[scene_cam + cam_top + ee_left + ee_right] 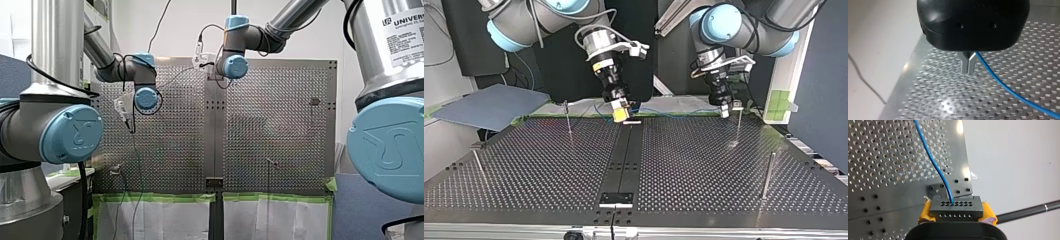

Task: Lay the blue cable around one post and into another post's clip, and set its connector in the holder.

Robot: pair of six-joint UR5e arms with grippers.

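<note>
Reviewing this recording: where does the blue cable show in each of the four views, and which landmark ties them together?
Front view: too thin to pick out with certainty.
Top view: the blue cable runs along the far edge of the perforated table.
Left wrist view: it leaves my left claw and crosses the table.
Right wrist view: it rises from the connector in my right claw.
Shared landmark: the perforated table, seen in all four views.
</note>
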